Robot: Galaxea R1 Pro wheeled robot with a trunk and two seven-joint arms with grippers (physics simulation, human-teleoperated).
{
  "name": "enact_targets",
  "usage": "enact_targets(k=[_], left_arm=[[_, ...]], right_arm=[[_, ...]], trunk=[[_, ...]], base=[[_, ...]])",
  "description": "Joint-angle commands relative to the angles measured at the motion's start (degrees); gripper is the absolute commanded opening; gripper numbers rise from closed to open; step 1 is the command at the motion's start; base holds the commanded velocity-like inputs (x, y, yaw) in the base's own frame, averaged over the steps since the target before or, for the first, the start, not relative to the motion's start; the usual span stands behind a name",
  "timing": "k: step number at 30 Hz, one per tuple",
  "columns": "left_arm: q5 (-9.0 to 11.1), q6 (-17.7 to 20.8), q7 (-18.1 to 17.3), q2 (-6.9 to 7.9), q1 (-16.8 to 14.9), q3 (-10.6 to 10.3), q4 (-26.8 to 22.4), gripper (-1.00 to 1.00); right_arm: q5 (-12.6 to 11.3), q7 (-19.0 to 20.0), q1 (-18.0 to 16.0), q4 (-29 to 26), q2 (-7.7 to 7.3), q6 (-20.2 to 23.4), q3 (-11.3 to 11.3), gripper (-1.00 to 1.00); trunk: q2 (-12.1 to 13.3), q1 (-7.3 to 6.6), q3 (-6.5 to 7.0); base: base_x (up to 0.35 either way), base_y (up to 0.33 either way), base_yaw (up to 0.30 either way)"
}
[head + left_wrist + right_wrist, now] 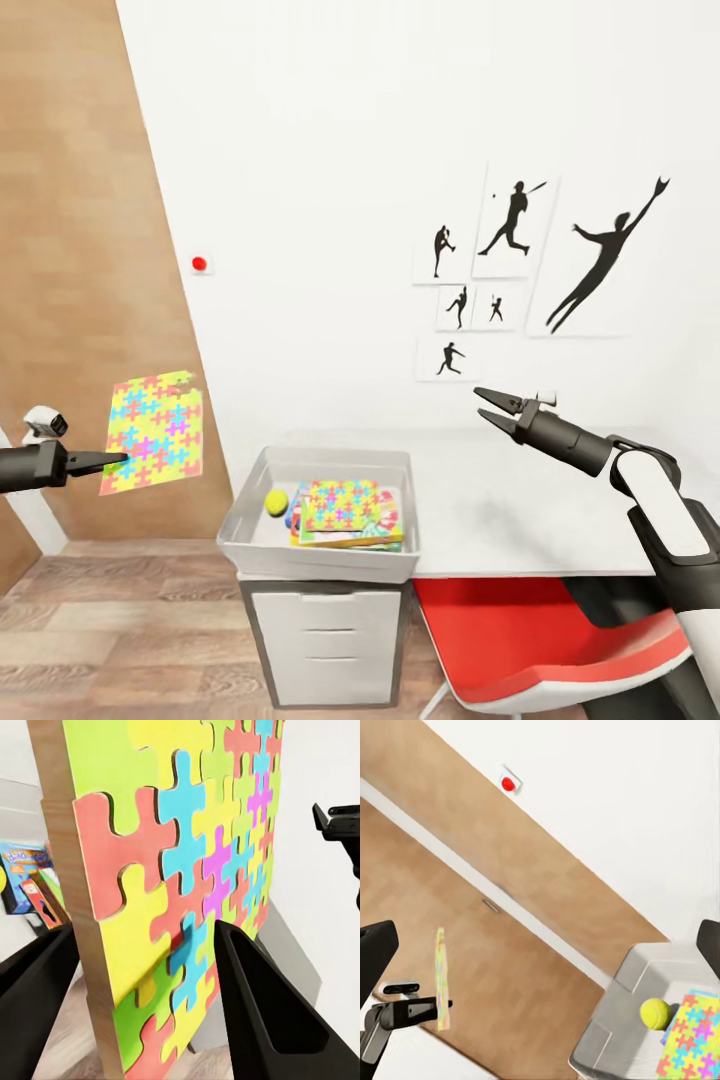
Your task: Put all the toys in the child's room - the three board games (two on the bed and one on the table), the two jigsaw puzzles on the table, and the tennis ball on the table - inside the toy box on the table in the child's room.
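- Clamped between the two fingers of the left gripper [118, 459], a jigsaw puzzle [153, 431] stands upright on edge in the air, left of the toy box [320, 556] and apart from it.
- Right gripper [484, 407] hangs over the worktop [520, 510] with its jaws spread and nothing between them, right of the box.
- Inside the toy box lie a tennis ball [276, 502], a second puzzle slab [345, 505] and printed game boxes [350, 535] under it.

A tennis ball [655, 1013] sits in the toy box [615, 1031] beside a jigsaw puzzle [691, 1039]; the left claw [439, 1005] (far off) pinches another puzzle slab [440, 975] edge-on.
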Motion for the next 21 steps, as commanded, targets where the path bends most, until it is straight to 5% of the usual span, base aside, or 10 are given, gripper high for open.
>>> enact_targets(k=[1, 21], left_arm=[[0.0, 0.6, -0.2, 0.04, 0.0, 0.0, 0.0, -1.00], [0.0, 0.5, -0.2, -0.09, 0.0, -0.4, -0.5, -1.00]], right_arm=[[0.0, 0.1, -0.1, 0.1, -0.03, 0.1, 0.0, 1.00], [0.0, 0.0, -0.1, 0.6, -0.03, 0.1, -0.1, 1.00]], trunk=[[-0.1, 0.05, -0.06], [-0.1, 0.05, 1.33]], base=[[0.169, 0.010, -0.206], [0.023, 0.018, -0.207]])
